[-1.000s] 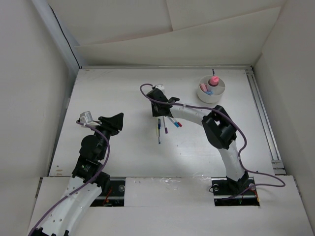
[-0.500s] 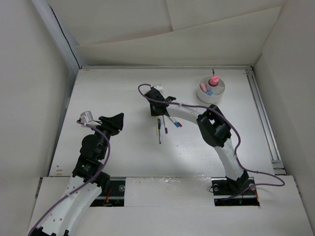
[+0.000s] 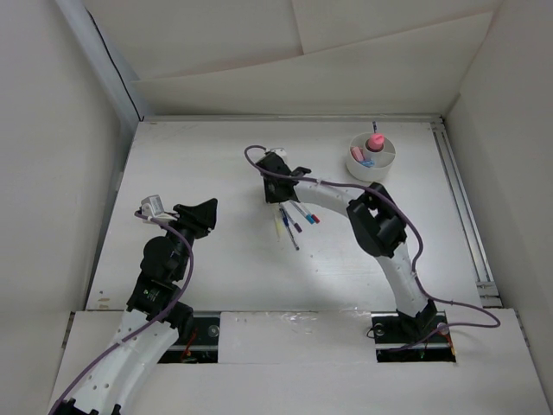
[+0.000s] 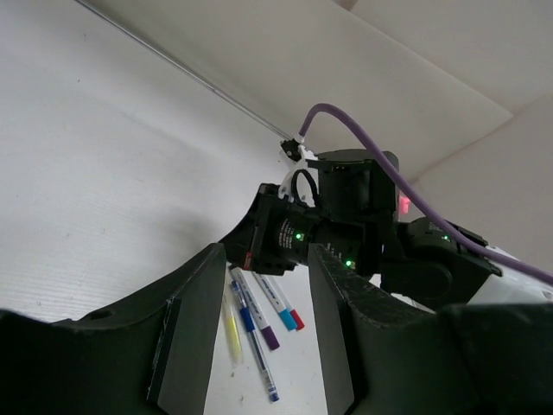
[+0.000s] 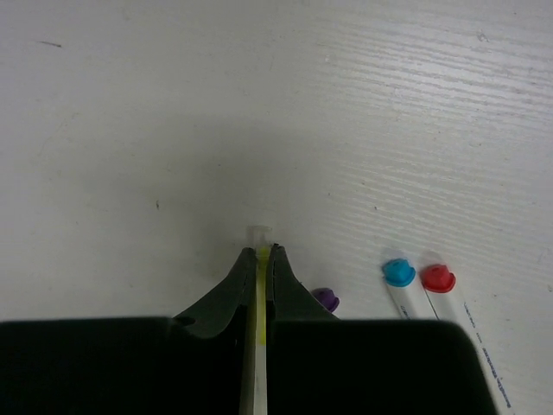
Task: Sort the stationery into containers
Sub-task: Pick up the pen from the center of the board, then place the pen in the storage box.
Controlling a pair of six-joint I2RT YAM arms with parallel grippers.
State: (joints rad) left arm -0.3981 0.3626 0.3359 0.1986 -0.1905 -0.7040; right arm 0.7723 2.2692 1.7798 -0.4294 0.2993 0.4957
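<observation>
from the right wrist view, my right gripper [image 5: 260, 253] is clenched on the yellow pen [image 5: 260, 281], and the pen's clear end pokes out just past the fingertips. to its right in that frame lie a purple cap [image 5: 325, 299], a blue cap [image 5: 398, 271] and a red cap [image 5: 438, 277], all on the table [image 5: 130, 130]. overhead, this cluster of pens sits at the centre of the frame, just below the right gripper. a blue pen [image 4: 257, 346] lies beside the yellow one. my left gripper [image 4: 265, 252] is released, nothing between its fingers, and it hangs at the left of the overhead view, well apart from the pens. the white tub [image 3: 386, 164] is at upper right, and the pink-capped glue stick [image 3: 375, 141] stands upright in it.
</observation>
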